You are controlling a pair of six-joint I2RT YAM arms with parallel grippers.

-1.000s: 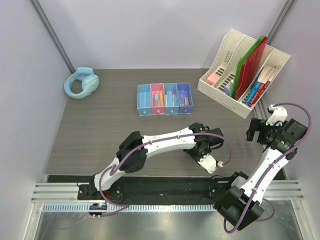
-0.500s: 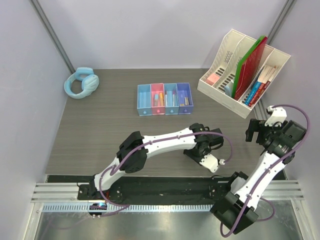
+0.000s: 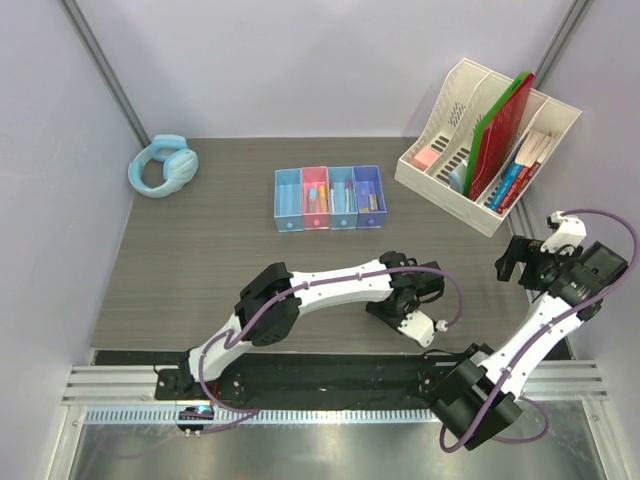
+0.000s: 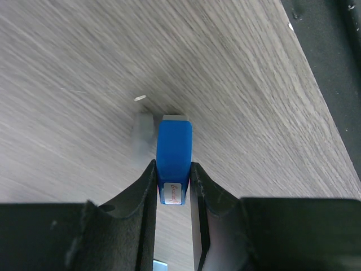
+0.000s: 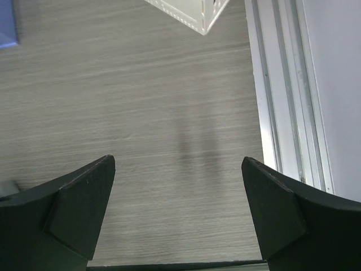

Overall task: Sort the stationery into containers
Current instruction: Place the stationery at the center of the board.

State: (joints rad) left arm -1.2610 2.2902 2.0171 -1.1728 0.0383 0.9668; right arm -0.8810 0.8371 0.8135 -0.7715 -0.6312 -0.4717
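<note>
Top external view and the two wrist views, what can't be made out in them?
- Top view: the blue block is hidden under the left gripper; what lies in the containers is too small to name.
- Left wrist view: the block's near end shows between the fingers, but its label is too small to read; a grey patch beside it is blurred.
- Right wrist view: the file organiser is cut off by the top edge; only a corner shows.

The right claw [image 3: 510, 262] has stayed in about the same place.

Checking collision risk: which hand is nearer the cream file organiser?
Right. The right hand hangs in front of the file organiser; the left hand is farther, toward the table's front.
</note>
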